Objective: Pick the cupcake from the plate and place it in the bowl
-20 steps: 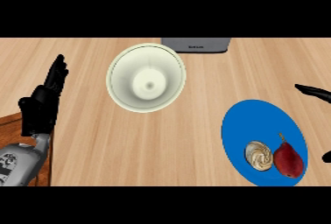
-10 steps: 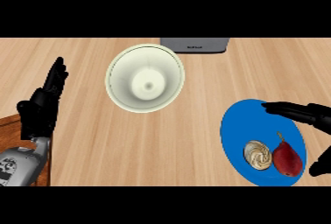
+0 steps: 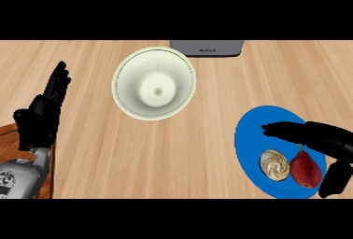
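Observation:
A cream swirl-topped cupcake (image 3: 275, 164) sits on the blue plate (image 3: 252, 140) at the right, next to a dark red pear (image 3: 305, 169). My right hand (image 3: 318, 136) hovers over the plate just above the cupcake and pear, fingers stretched leftward and thumb hanging down at the pear's right, holding nothing. The pale green bowl (image 3: 154, 84) stands empty at upper centre. My left hand (image 3: 44, 112) rests open at the left edge, fingers up.
A grey appliance (image 3: 207, 47) sits at the counter's far edge behind the bowl. A darker wooden corner (image 3: 8, 135) shows at the lower left beside my left forearm. Bare wooden counter lies between bowl and plate.
My right hand has come in from the right edge and moved left and down over the blue plate, nearing the cupcake and pear. The left hand has stayed where it was.

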You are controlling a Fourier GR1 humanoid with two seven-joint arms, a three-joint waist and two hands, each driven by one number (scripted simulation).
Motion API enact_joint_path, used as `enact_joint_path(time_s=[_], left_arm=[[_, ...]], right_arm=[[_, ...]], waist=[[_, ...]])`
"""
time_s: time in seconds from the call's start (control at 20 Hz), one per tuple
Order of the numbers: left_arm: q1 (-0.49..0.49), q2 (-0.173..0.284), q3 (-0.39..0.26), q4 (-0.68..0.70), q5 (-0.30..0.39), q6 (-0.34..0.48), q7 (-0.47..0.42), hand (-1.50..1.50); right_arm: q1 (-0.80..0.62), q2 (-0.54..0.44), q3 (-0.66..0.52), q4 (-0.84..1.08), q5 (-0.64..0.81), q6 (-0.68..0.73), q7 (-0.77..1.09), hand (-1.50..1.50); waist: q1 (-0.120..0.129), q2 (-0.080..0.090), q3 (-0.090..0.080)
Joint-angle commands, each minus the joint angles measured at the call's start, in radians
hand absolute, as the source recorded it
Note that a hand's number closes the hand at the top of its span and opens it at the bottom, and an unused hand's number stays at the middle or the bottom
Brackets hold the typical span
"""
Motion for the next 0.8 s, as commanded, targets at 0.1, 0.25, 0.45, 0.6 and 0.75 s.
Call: enact_joint_path(time_s=[0.1, 0.25, 0.45, 0.6, 0.75], left_arm=[[-0.014, -0.050, 0.026, 0.023, -0.059, -0.019, 0.013, 0.00], [-0.023, -0.047, 0.058, -0.044, -0.065, -0.057, 0.082, 0.00], [0.038, -0.106, 0.031, -0.019, -0.118, -0.041, -0.003, 0.00], [-0.022, -0.114, 0.072, -0.036, -0.130, -0.068, 0.075, 0.00], [-0.013, -0.115, 0.112, 0.020, -0.107, -0.100, 0.016, 0.00]], right_arm=[[-0.001, 0.145, 0.014, 0.028, 0.130, 0.000, 0.077, -1.50], [-0.004, 0.152, -0.037, 0.090, 0.161, 0.015, -0.004, -1.50], [-0.023, 0.256, 0.003, 0.119, 0.226, 0.014, 0.048, -1.50], [0.030, 0.257, -0.020, 0.125, 0.287, -0.025, -0.021, -1.50], [0.002, 0.251, -0.043, 0.305, 0.331, -0.105, -0.167, -1.50]], waist=[[0.000, 0.001, 0.000], [0.001, 0.000, 0.000], [0.003, 0.001, 0.000], [-0.002, 0.000, 0.000], [0.001, 0.002, 0.001]])
